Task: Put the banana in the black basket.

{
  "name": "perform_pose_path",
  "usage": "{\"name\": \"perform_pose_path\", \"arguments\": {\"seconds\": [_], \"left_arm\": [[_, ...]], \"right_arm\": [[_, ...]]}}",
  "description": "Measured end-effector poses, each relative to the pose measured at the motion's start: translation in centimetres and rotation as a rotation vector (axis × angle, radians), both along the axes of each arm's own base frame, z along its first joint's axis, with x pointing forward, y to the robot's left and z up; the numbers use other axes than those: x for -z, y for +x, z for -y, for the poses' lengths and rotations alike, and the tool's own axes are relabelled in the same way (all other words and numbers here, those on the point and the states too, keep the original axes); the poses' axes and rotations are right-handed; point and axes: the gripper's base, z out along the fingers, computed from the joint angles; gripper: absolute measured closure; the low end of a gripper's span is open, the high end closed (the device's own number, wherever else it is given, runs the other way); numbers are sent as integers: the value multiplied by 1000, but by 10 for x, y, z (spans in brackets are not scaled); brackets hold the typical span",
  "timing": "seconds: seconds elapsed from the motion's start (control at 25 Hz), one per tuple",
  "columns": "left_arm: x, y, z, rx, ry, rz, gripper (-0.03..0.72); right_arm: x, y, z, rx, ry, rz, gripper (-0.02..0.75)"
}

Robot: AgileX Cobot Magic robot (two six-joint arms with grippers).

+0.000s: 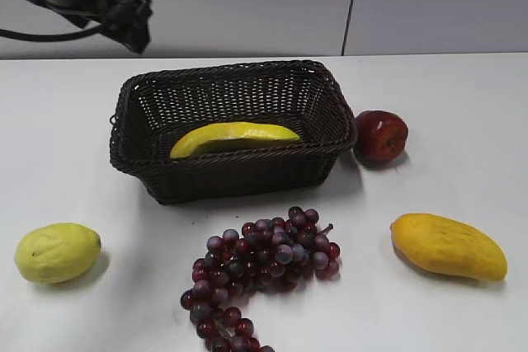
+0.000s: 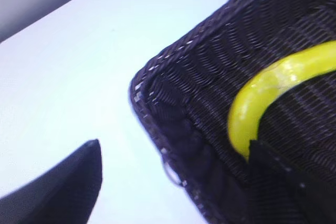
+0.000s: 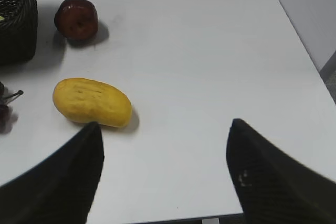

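Note:
The banana [image 1: 234, 137] lies inside the black basket [image 1: 132, 154], along its front wall. In the left wrist view the banana [image 2: 273, 85] curves across the basket's floor near a corner of the basket [image 2: 157, 103]. My left gripper [image 2: 176, 156] is open and empty, high above that corner; in the exterior view it shows blurred at the top left. My right gripper [image 3: 165, 137] is open and empty above bare table near the front right edge; it does not show in the exterior view.
A lemon [image 1: 56, 252] lies front left, purple grapes [image 1: 262, 265] in front of the basket, a mango [image 1: 448, 246] front right and a red apple [image 1: 380, 135] right of the basket. The right wrist view shows the mango [image 3: 92, 103], the apple [image 3: 76, 19] and the table's edge.

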Motion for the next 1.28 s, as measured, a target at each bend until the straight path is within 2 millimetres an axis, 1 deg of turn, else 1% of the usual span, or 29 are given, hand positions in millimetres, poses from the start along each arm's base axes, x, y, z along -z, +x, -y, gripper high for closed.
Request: {"name": "perform_pose_path", "arguments": {"seconds": [0.08,0.2,0.28,0.36,0.44,0.52,0.6,0.68,0.8,0.92,1.0,1.16,1.28], "left_arm": [[-7,-1,-26,-95,6,-35,42],[-12,-2,-68,-241,28,-102,43],[-13,-6,-91,-318,44,-155,46],[-13,-8,-110,-390,49,-200,52],[-13,-8,-122,-436,33,-217,57],[-13,-11,-128,-462,6,-227,60],[-12,-18,-130,-469,-14,-239,66],[-10,-29,-129,-470,-30,-257,73],[-3,-54,-130,-470,-39,-293,81],[5,-90,-131,-470,-51,-323,89],[7,-113,-132,-469,-63,-309,93],[10,-159,-134,-461,-113,-226,94],[6,-193,-135,-450,-167,-119,94]], "right_arm": [[0,0,0,0,0,0,154],[0,0,0,0,0,0,154],[0,0,0,0,0,0,154],[0,0,0,0,0,0,154],[0,0,0,0,0,0,154],[0,0,0,0,0,0,154],[0,0,0,0,0,0,154],[0,0,0,0,0,0,154],[0,0,0,0,0,0,154],[0,0,0,0,0,0,154],[0,0,0,0,0,0,154],[0,0,0,0,0,0,154],[0,0,0,0,0,0,154]]}}
